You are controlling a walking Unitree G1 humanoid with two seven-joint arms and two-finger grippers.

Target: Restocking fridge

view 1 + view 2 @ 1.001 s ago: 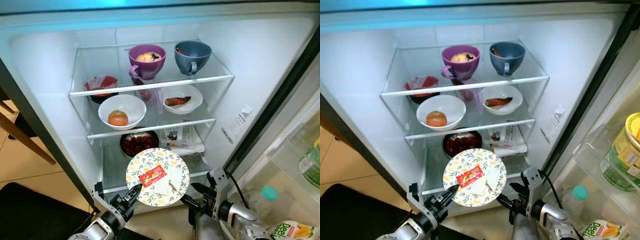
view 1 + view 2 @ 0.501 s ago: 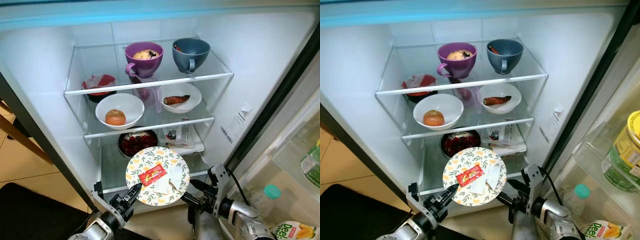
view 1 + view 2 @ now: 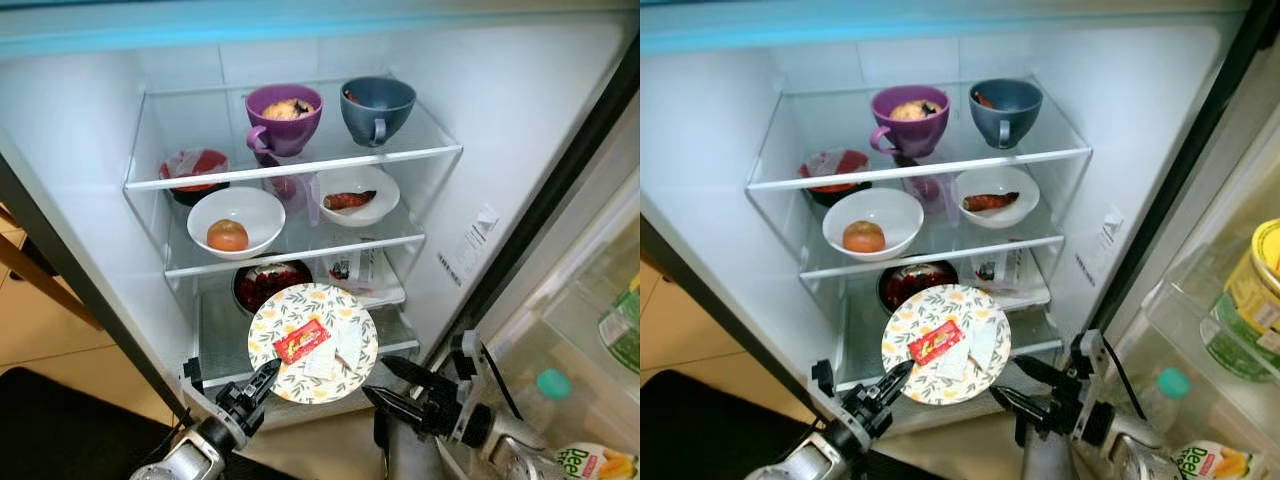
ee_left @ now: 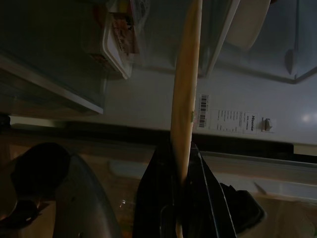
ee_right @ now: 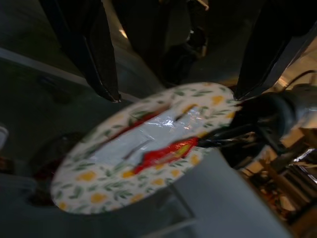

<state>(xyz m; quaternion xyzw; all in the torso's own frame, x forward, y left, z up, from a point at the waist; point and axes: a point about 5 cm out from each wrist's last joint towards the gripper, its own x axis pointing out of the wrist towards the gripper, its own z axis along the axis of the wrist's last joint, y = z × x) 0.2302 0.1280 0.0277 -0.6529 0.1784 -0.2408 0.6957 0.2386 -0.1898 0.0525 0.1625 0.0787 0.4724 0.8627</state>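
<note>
Two grippers before our open fridge (image 3: 90, 110), left gripper (image 3: 262, 377) pinching round floral plate (image 3: 313, 342) rim, right gripper (image 3: 395, 384) spread, just clear.

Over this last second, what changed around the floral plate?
The right pincer drew back from the floral plate, still open. The left pincer still grips the plate's rim alone. The bowls and mugs on the fridge shelves stayed put.

Head views bright, sharp, fridge-lit from above; wrist views dim, blurred.
</note>
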